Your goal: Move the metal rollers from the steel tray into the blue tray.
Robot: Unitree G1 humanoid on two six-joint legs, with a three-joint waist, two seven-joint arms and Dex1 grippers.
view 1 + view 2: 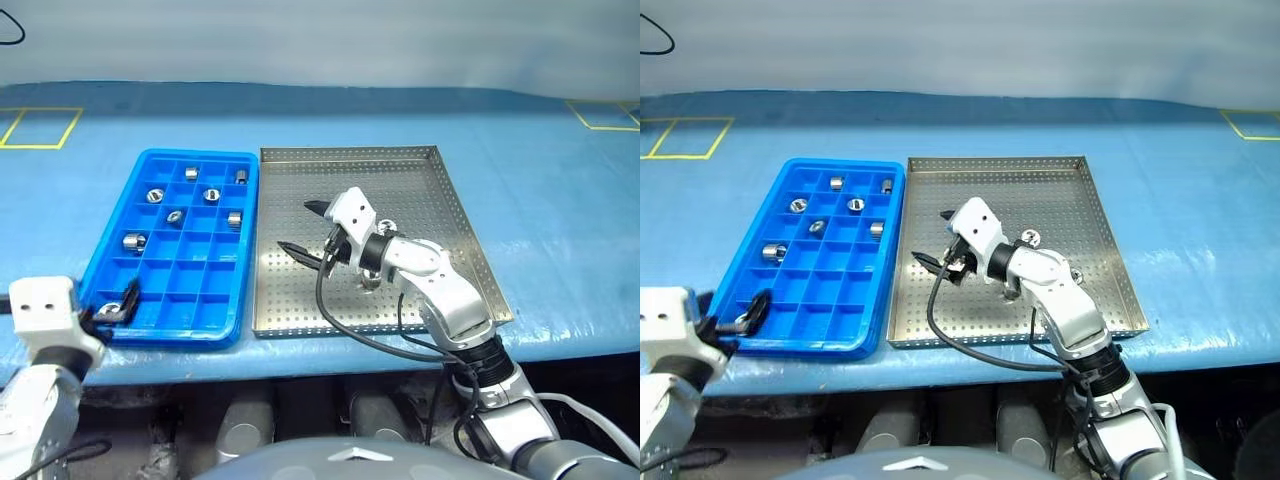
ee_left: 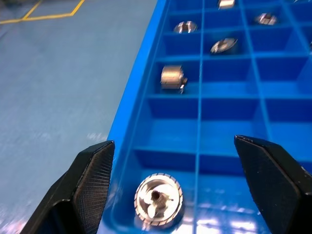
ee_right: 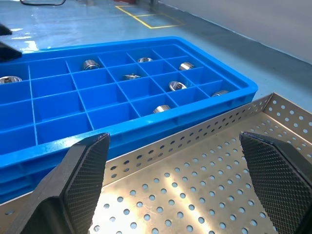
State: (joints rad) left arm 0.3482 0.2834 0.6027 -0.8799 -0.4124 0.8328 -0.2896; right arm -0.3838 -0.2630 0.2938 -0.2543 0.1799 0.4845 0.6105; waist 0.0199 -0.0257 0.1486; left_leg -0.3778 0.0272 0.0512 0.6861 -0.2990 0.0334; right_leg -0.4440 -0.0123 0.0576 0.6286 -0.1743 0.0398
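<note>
The blue tray [image 1: 108,243] lies left of the steel tray [image 1: 300,175]. Several metal rollers [image 1: 211,195] sit in its compartments. One roller [image 2: 158,199] rests in the near-left corner compartment, between the spread fingers of my open left gripper [image 2: 174,141], which is not touching it. My right gripper [image 1: 300,227] hovers open and empty over the left half of the steel tray, pointing toward the blue tray. Two or three rollers [image 1: 1031,238] lie on the steel tray beside and partly behind my right forearm.
Both trays rest on a light-blue table cover [image 1: 560,200] near its front edge. Yellow tape squares [image 1: 40,127] mark the far corners. A black cable [image 1: 330,320] loops from my right wrist over the steel tray's front rim.
</note>
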